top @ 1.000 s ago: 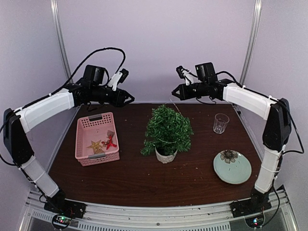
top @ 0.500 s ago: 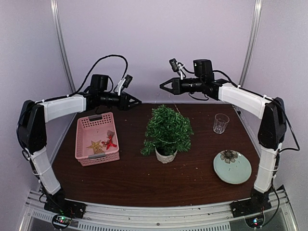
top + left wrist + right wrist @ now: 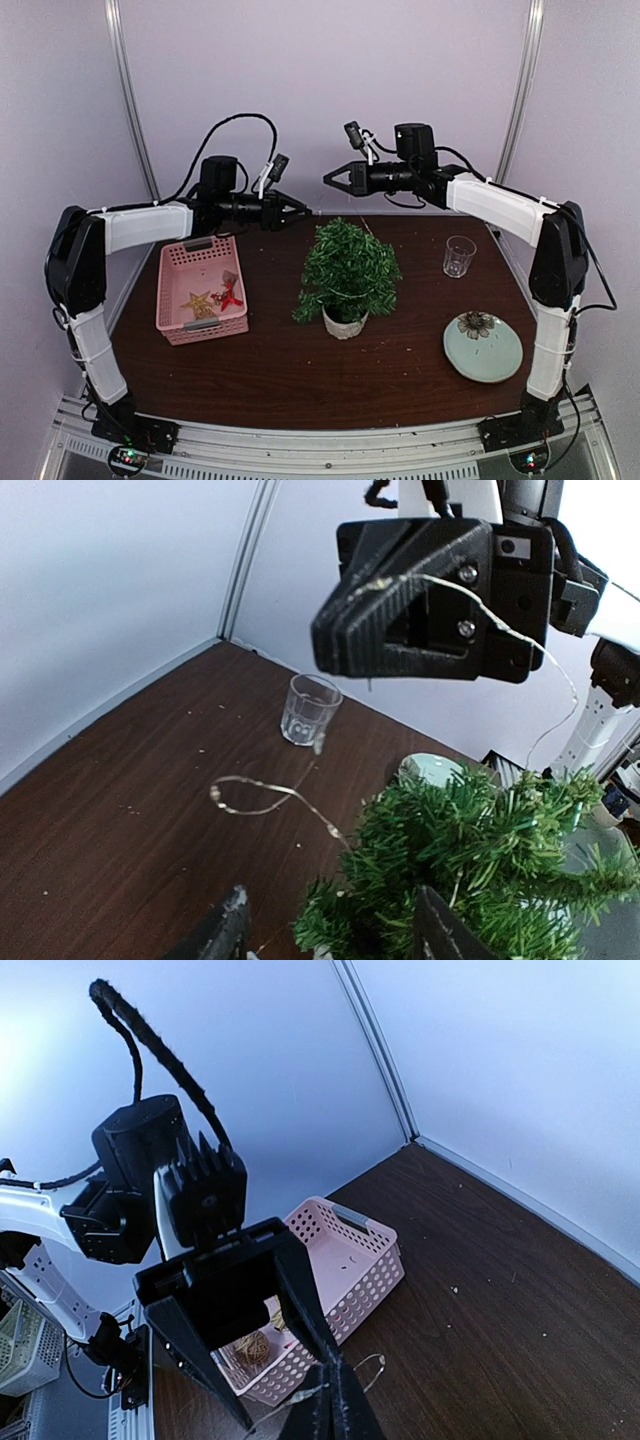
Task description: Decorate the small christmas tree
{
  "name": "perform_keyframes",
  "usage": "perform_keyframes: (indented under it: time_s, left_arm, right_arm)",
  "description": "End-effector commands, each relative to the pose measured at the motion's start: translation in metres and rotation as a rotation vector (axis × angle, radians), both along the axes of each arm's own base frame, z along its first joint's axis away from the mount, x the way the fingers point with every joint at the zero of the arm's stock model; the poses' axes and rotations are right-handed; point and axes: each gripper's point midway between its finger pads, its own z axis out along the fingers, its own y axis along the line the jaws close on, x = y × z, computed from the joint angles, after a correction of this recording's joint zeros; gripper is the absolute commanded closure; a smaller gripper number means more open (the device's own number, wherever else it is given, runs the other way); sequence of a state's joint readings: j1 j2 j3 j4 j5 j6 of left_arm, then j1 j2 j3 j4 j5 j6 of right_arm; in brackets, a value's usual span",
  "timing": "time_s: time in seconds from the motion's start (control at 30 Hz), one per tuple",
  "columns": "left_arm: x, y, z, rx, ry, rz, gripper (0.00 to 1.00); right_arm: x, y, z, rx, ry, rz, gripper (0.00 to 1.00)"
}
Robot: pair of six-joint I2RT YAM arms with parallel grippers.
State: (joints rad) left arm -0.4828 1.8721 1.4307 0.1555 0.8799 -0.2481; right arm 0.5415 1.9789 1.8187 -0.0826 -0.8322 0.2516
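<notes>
The small christmas tree (image 3: 349,268) stands mid-table in a white pot, and its top fills the lower right of the left wrist view (image 3: 490,855). Behind and above it the two grippers meet tip to tip. My right gripper (image 3: 328,178) (image 3: 335,1405) is shut on a thin light wire (image 3: 272,789) (image 3: 371,1364), which hangs in a loop and trails into the tree's branches. My left gripper (image 3: 304,210) (image 3: 330,905) faces it, open, with nothing between its fingers (image 3: 222,930). The right gripper (image 3: 345,630) looms close above the left one's jaws.
A pink basket (image 3: 165,300) (image 3: 385,1260) at the left holds a gold star, a red ornament and a twine ball. A small glass (image 3: 459,255) (image 3: 310,708) stands at the back right. A pale green plate (image 3: 505,362) lies front right. Walls close in behind.
Both arms have swung inward toward each other above the back of the tree. The left gripper's jaws have spread wider. The right gripper stayed shut on the wire.
</notes>
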Motion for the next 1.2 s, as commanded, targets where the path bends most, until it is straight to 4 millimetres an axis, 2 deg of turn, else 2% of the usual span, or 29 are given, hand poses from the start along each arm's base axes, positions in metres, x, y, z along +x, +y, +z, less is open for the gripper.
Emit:
perform_keyframes:
  time_s: [0.0, 0.3, 0.37, 0.43, 0.5, 0.67, 0.8, 1.17]
  left_arm:
    - [-0.006, -0.021, 0.011, -0.049, 0.009, -0.031, 0.45]
    - [-0.012, -0.038, 0.000, -0.055, 0.045, -0.042, 0.49]
    - [-0.012, -0.040, 0.002, -0.063, 0.046, -0.046, 0.64]
    - [-0.012, -0.039, 0.007, -0.073, 0.038, -0.037, 0.84]
    - [-0.012, -0.036, 0.015, -0.087, 0.023, -0.022, 0.99]
    - [-0.007, -0.022, 0.039, -0.138, 0.010, 0.033, 1.00]
    - [0.003, 0.001, 0.057, -0.169, -0.002, 0.094, 1.00]
    - [0.033, 0.047, 0.084, -0.247, 0.008, 0.268, 1.00]
  right_arm:
    - [0.002, 0.007, 0.012, 0.023, -0.038, 0.005, 1.00]
    - [-0.001, 0.008, 0.011, 0.006, -0.046, 0.002, 1.00]
    - [-0.002, 0.007, 0.011, 0.003, -0.047, 0.001, 1.00]
    - [-0.002, 0.006, 0.010, -0.002, -0.047, -0.003, 1.00]
    - [-0.003, 0.005, 0.008, -0.007, -0.044, -0.008, 1.00]
    - [-0.003, 0.003, 0.002, -0.020, -0.038, -0.019, 1.00]
    - [-0.003, 0.003, -0.004, -0.029, -0.032, -0.019, 1.00]
    - [-0.003, 0.000, -0.023, -0.059, -0.012, -0.029, 1.00]
